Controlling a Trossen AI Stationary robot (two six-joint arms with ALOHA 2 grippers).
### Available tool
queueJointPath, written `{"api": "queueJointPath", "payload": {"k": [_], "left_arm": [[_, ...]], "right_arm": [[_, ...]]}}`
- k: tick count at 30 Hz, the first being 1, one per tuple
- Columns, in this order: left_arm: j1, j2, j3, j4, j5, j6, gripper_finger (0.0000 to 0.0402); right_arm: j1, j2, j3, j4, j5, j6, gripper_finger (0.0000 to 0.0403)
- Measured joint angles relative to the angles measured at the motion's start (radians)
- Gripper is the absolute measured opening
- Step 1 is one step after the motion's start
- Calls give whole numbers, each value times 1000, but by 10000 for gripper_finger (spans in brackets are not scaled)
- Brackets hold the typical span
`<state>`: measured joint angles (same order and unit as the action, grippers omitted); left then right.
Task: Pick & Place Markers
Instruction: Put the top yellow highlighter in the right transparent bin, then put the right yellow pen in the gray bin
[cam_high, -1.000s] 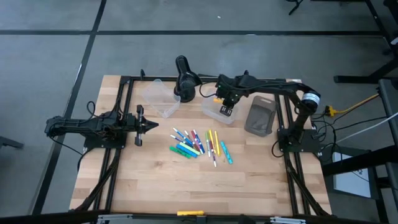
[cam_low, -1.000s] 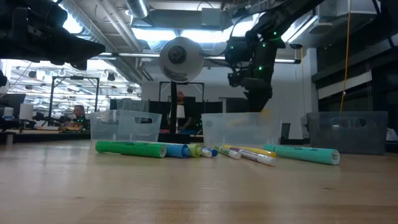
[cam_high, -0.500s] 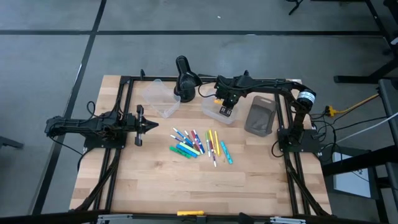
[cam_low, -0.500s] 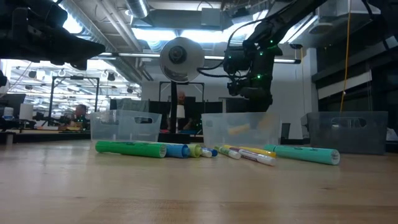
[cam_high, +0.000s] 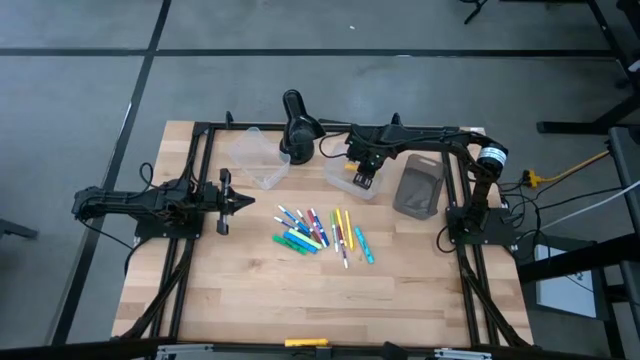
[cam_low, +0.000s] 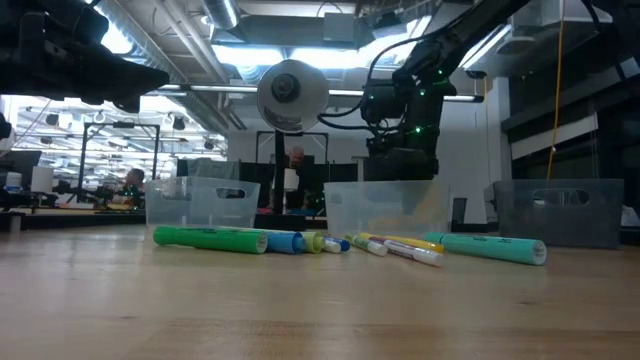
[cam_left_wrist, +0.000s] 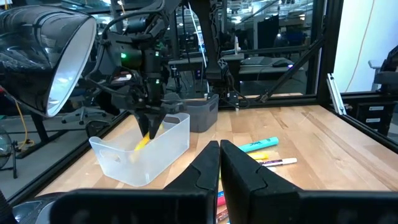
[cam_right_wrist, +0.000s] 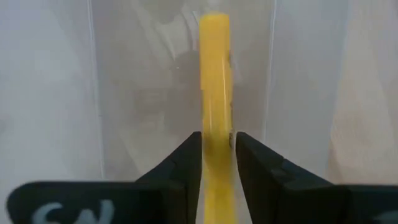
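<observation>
On the counter's (cam_high: 250, 300) left side the left claw (cam_high: 222, 201) waits clenched on nothing. In the middle, most markers (cam_high: 322, 233) lie loose, not yet moved. To the right, over a clear tub (cam_high: 340, 181), the right claw (cam_high: 362, 180) has a yellow marker (cam_right_wrist: 216, 93) between its fingers; whether it grips or has let go I cannot tell

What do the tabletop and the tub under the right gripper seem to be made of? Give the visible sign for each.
Tabletop: probably wood, matte; pale planks with grain and seams show.
Tub: probably clear plastic, slightly frosted; the yellow marker below the right gripper shows through its wall.
</observation>
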<state>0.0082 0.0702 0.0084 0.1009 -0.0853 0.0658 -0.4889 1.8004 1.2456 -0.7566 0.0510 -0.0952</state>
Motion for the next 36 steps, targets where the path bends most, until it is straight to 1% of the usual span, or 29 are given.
{"api": "queueJointPath", "payload": {"k": [11, 18, 26, 32, 36], "left_arm": [[0, 0, 0, 0, 0, 0, 12], [0, 0, 0, 0, 0, 0, 8], [0, 0, 0, 0, 0, 0, 11], [0, 0, 0, 0, 0, 0, 8], [0, 0, 0, 0, 0, 0, 11]], "right_arm": [[3, -2, 10, -3, 0, 0, 73], [32, -80, 19, 4, 2, 0, 66], [119, -179, 20, 11, 104, 67, 69], [208, -212, 20, 12, 106, 138, 69], [265, -214, 20, 12, 106, 230, 69]]}}
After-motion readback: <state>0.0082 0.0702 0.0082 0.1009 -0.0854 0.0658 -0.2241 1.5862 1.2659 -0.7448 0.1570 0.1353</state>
